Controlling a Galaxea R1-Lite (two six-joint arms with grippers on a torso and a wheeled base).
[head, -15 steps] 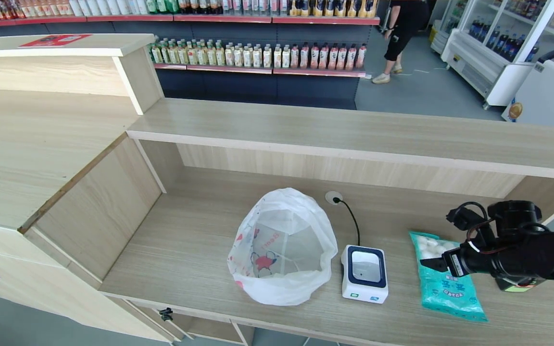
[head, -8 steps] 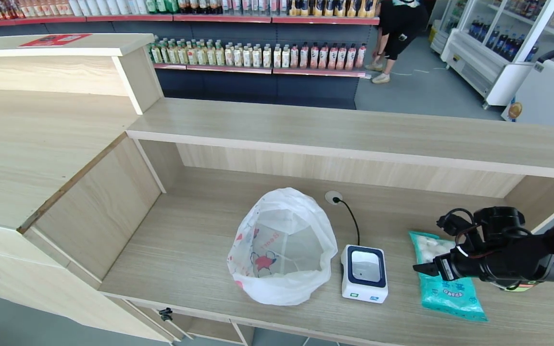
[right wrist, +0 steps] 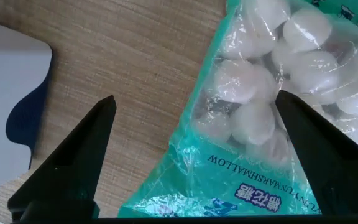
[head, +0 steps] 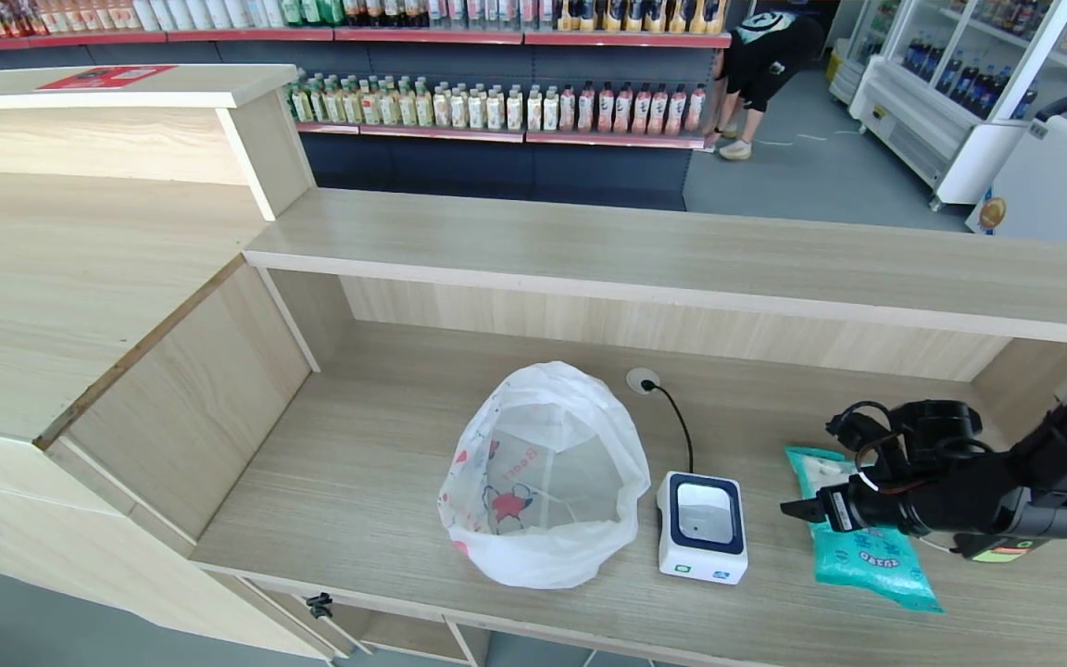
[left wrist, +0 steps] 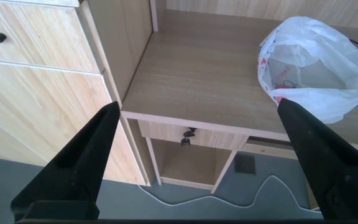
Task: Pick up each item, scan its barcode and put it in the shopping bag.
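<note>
A teal bag of marshmallows (head: 872, 560) lies flat on the counter (head: 367, 482) at the right. My right gripper (head: 802, 508) is low over its left edge, open. In the right wrist view the open fingers straddle the marshmallow bag (right wrist: 272, 118) and bare wood, the right finger touching the bag. The white barcode scanner (head: 702, 526) stands left of the bag, and its corner (right wrist: 8, 93) shows beside the gripper. The white plastic shopping bag (head: 543, 477) stands open left of the scanner. My left gripper (left wrist: 197, 104) is open and holds nothing, off the counter's front left, with the shopping bag (left wrist: 316, 62) beyond.
A raised wooden ledge (head: 682, 250) runs along the counter's back, and a side wall (head: 209, 389) closes the left. The scanner's black cable (head: 677, 421) runs to a hole in the counter. Drawers (left wrist: 30, 81) stand under the left cabinet.
My right arm has moved left and down, bringing the open gripper closer over the marshmallow bag's left edge. The bags and scanner stay put.
</note>
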